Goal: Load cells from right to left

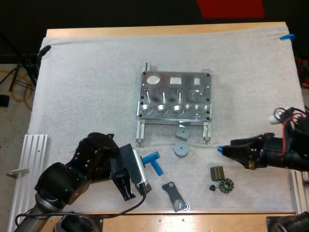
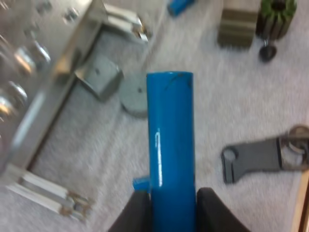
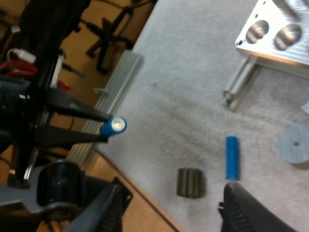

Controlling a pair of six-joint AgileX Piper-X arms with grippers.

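Now pinching a blue cylinder in the left end effector, long axis pointing rightward, fixture lying farther forward; right end effector spread, second cylinder just ahead.

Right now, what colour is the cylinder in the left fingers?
Cylinder: bright blue, best in left wrist view.

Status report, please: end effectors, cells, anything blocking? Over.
Left end effector shut on blue cylinder. Right end effector open, by second blue cylinder on mat. Grey disc before fixture.
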